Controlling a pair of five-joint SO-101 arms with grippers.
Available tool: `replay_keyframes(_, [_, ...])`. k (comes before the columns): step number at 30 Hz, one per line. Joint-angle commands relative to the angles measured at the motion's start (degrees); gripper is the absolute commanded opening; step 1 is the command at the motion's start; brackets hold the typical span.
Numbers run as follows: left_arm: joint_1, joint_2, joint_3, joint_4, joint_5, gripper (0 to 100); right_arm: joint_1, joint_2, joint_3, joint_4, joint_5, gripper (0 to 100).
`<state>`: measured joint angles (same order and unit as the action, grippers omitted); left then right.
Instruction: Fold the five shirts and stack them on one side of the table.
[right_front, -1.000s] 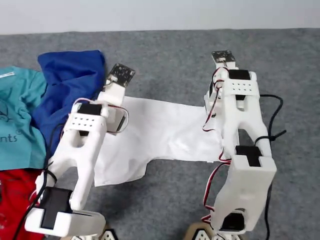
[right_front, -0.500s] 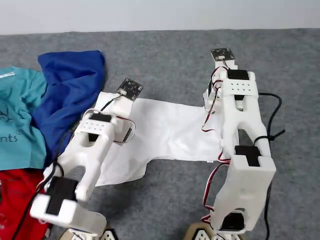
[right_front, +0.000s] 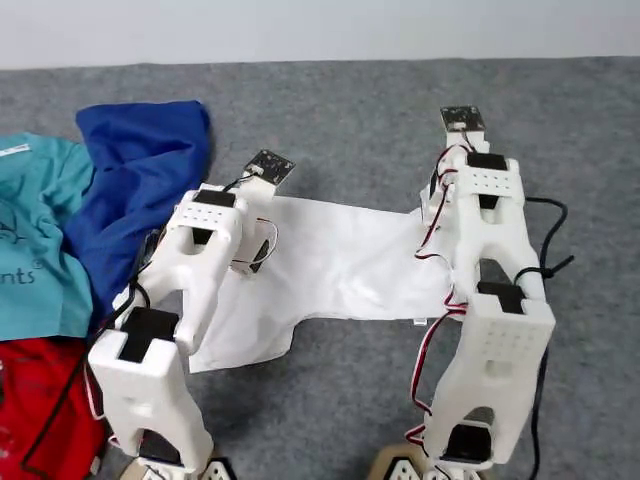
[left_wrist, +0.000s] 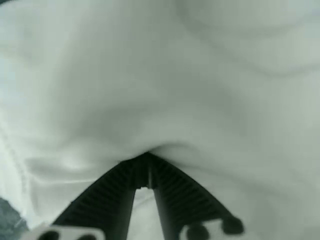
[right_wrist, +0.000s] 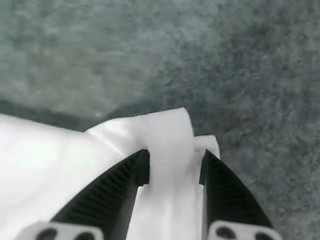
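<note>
On the grey felt-like table (right_front: 330, 110) the white cotton shirt (right_front: 340, 260) lies flat at centre, its long axis running 9 to 3 o'clock; I cannot tell which end is the collar. In the last second the left arm came down to the shirt, and no fold has begun. The left gripper (left_wrist: 145, 165) is pinched tight on cloth. The right gripper (right_wrist: 172, 160), at the shirt's 3 o'clock edge, clamps a bunched corner.

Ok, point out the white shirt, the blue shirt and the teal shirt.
white shirt (right_front: 330, 260), high view, flat middle of the spread cloth.
blue shirt (right_front: 140, 170), high view, middle of its crumpled heap.
teal shirt (right_front: 35, 250), high view, its flat front.
</note>
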<state>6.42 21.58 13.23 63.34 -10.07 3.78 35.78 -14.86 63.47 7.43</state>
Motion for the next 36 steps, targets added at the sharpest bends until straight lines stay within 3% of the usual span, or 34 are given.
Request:
replay_keyframes(1, [0.4, 0.2, -1.5, 0.5, -0.3, 0, 2.1, -0.5, -3.3, -1.3, -0.3, 11.4])
replay_keyframes(5, [0.4, 0.2, -1.6, 0.5, -0.3, 0, 4.3, -1.1, -3.4, -2.1, -0.4, 6.1])
replay_keyframes(26, [0.4, 0.2, -1.6, 0.5, -0.3, 0, 14.1, -2.7, -8.4, -1.5, 0.0, 6.4])
replay_keyframes(33, [0.3, 0.2, -1.5, 0.5, -0.3, 0, 11.9, -2.7, -9.7, 4.5, -0.2, 26.0])
replay_keyframes(36, [0.2, 0.2, -1.5, 0.5, -0.2, 0, 11.7, -2.7, -12.3, 7.4, -0.3, 27.1])
